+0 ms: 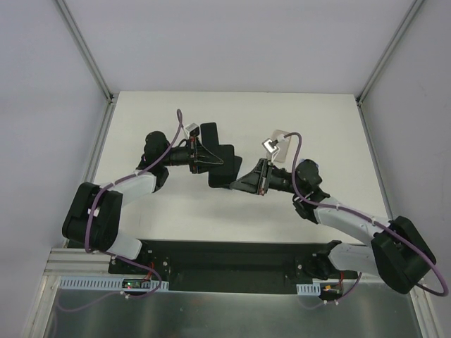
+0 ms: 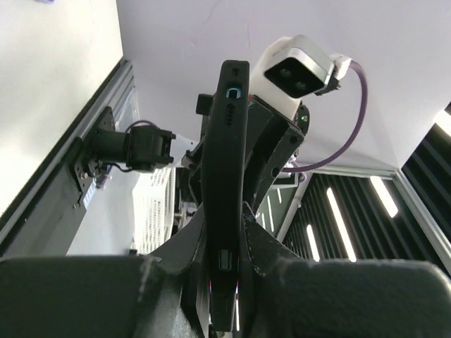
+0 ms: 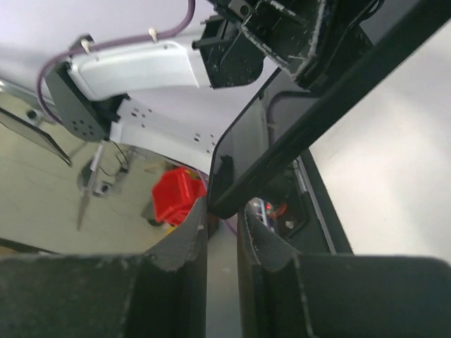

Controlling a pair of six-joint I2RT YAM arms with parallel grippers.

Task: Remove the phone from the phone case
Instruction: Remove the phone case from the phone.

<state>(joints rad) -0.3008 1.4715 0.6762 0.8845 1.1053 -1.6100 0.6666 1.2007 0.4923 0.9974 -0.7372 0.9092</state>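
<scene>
Both arms are up over the white tabletop (image 1: 317,120) and they meet in the middle, with a flat black rectangular phone (image 1: 224,167) held in the air between them, clear of the surface. It sits inside a black phone case (image 2: 227,162). It's black on black, so from above I can't tell where one ends and the other begins.

The left gripper (image 1: 204,158) comes in from the left. On its own wrist view the jaws are clenched on the slab, one finger (image 2: 190,243) pressed to each broad face. The slab stands edge-on and runs straight away from the camera. A charging-port cutout shows low on that edge, just above the grip.

The right gripper (image 1: 243,182) reaches in from the other side at the lower corner. Its wrist view shows the jaws (image 3: 222,215) pinched tight on that corner, fingers almost together. The phone's glossy dark face (image 3: 239,151) tilts up and away to the right, with a thicker matte edge along it.

The right arm's white wrist camera (image 2: 296,70) shows just beyond the far end of the slab.
</scene>
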